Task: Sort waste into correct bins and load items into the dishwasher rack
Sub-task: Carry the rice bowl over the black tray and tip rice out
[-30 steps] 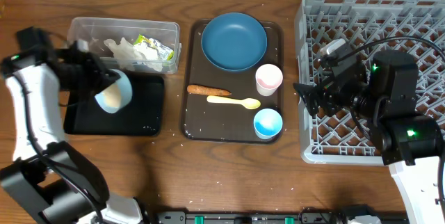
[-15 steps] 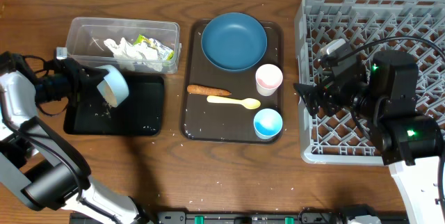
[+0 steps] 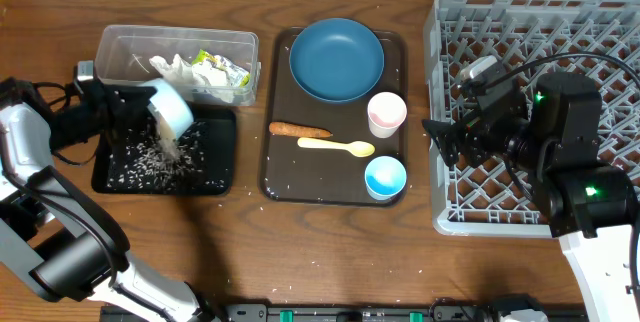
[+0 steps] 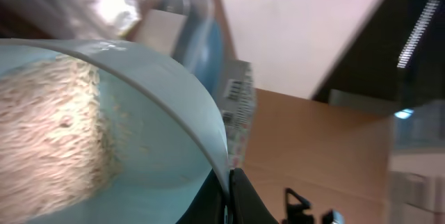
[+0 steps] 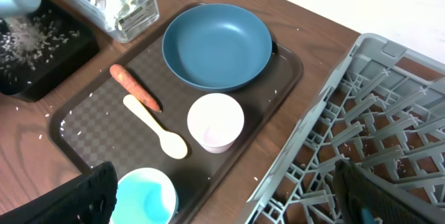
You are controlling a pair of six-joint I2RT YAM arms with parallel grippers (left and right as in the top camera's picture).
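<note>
My left gripper (image 3: pixel 143 105) is shut on the rim of the light-blue bowl (image 3: pixel 172 112), which is tipped over the black tray (image 3: pixel 215 172). White rice (image 3: pixel 155 157) lies scattered in that tray. The left wrist view shows the fingertips (image 4: pixel 228 182) pinching the rim of the bowl (image 4: pixel 160 113), with rice (image 4: pixel 49 133) still clinging inside. The right gripper (image 3: pixel 445 140) stands open over the left edge of the dishwasher rack (image 3: pixel 560 32), holding nothing. The carrot (image 3: pixel 299 130), spoon (image 3: pixel 337 146), dark-blue plate (image 3: pixel 337 59), pinkish cup (image 3: pixel 387 114) and small blue cup (image 3: pixel 386 177) rest on the brown serving tray (image 3: pixel 270 177).
The clear tub (image 3: pixel 125 42) behind the black tray holds crumpled tissues (image 3: pixel 180 70) and a yellow-green wrapper (image 3: pixel 222 68). Loose rice grains dot the wood near the trays. In the right wrist view the rack (image 5: pixel 389 113) fills the right side beside the serving tray (image 5: pixel 76 147).
The left gripper has tipped the bowl further over the black tray, and rice has poured out and spread across it. The right arm has not moved.
</note>
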